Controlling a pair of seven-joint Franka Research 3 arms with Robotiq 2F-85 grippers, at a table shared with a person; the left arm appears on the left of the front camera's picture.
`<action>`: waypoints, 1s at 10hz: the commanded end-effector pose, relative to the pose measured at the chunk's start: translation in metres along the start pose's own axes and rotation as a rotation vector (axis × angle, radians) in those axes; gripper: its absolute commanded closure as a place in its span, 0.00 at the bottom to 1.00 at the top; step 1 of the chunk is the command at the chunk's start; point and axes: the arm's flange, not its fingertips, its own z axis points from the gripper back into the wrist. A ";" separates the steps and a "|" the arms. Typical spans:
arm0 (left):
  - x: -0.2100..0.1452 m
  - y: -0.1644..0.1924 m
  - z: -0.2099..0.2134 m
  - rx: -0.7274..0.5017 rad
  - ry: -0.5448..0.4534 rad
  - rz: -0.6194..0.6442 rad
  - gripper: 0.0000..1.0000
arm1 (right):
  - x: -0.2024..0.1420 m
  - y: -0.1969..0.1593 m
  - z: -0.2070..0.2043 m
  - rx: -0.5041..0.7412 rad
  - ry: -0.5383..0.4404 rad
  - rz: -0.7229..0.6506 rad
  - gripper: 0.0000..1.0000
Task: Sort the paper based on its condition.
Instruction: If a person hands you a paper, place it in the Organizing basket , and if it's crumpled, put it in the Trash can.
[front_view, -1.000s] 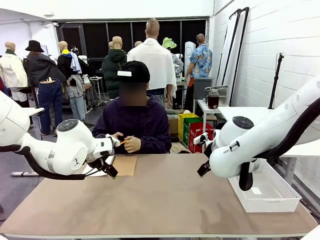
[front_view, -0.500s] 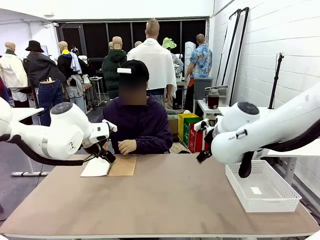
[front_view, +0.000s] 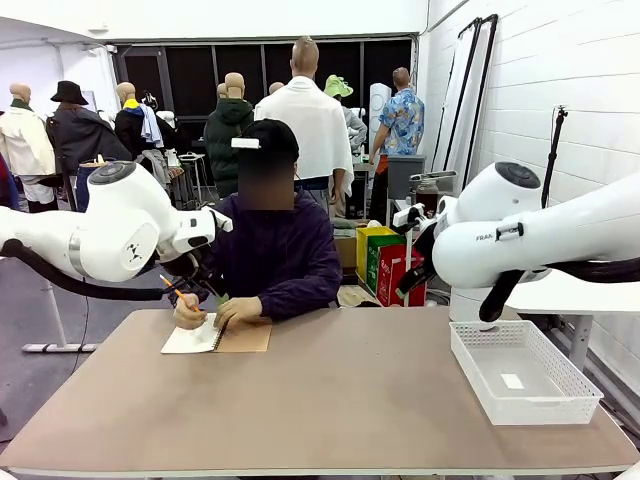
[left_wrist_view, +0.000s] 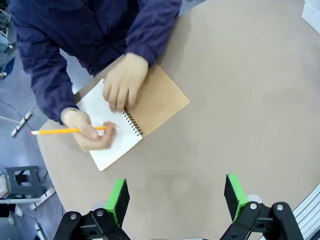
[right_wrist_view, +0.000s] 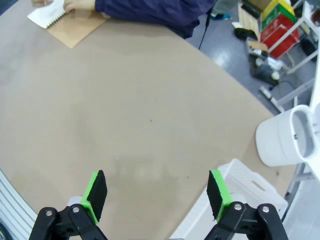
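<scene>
No loose sheet of paper is in view. A person at the far side writes with an orange pencil (left_wrist_view: 65, 131) on the white page (left_wrist_view: 112, 147) of an open spiral notebook (front_view: 248, 336), steadying it with the other hand (left_wrist_view: 125, 82). My left gripper (left_wrist_view: 176, 197) hangs open high above the table, nearer me than the notebook, with nothing between its fingers. My right gripper (right_wrist_view: 156, 194) is open too and holds nothing. It hovers high over the table's right half, and the notebook (right_wrist_view: 75, 27) lies far off at that view's top left.
A white mesh basket (front_view: 470, 375) stands at the table's right end, with a small white patch on its floor; its corner (right_wrist_view: 240, 185) shows below my right gripper. Both arms are raised above the table. The person's arms rest along the far edge.
Both arms have risen and drawn back from the table. The left gripper lifted away from the notebook. The person's hands came down onto the notebook with the pencil.
</scene>
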 end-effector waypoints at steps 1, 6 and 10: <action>-0.003 0.003 0.012 0.002 -0.025 0.008 0.00 | 0.006 -0.002 0.016 0.043 -0.051 0.027 0.00; -0.015 -0.007 0.028 0.016 -0.076 0.004 0.00 | 0.012 0.002 0.033 0.041 -0.124 0.026 0.00; -0.007 -0.002 0.027 0.016 -0.055 0.004 0.00 | 0.017 0.006 0.037 0.007 -0.098 0.014 0.00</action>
